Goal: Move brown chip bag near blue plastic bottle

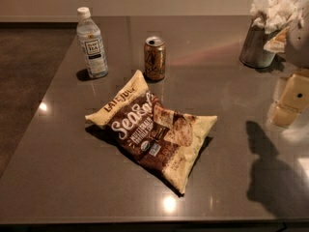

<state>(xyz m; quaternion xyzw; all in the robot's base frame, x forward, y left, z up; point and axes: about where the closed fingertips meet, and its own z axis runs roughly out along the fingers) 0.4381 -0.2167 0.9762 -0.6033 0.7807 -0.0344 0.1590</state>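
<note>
— So, how far along is it?
— Barely begun, I'd judge. The brown chip bag [153,137] lies flat in the middle of the table [58,178], with its far-left corner pointing toward the blue plastic bottle [91,45].
— And the bottle?
— It stands upright at the far left of the table, apart from the bag. A golden drink can [155,58] stands to its right, just beyond the bag's far edge.
— Where is the gripper?
— The gripper [288,100] hangs at the right edge of view, well apart from the bag and nearer than a metal cup [256,47] stuffed with white napkins. It is open and has no hold of the bag.
— What's left?
— Everything, it seems: reach left, take the bag, and set it down far-left beside the bottle.
</note>
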